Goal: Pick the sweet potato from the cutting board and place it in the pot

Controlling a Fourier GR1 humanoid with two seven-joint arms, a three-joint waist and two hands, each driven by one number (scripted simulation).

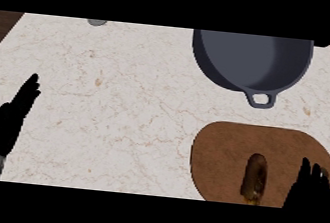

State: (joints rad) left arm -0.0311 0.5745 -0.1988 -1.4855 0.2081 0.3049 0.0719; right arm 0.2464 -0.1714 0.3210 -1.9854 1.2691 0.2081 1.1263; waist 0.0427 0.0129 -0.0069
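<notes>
Right hand (313, 190) is held with fingers spread just beside the sweet potato (255, 178), which lies ungrasped on the cutting board (224, 144), below the pot (252, 59); a grasp seems prepared.

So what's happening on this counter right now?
A robot is about to move a sweet potato from the brown cutting board into the grey pot behind it. The sweet potato lies on the board, not yet picked up. The right hand is open just beside it. The left hand rests open at the counter's left edge.
</notes>
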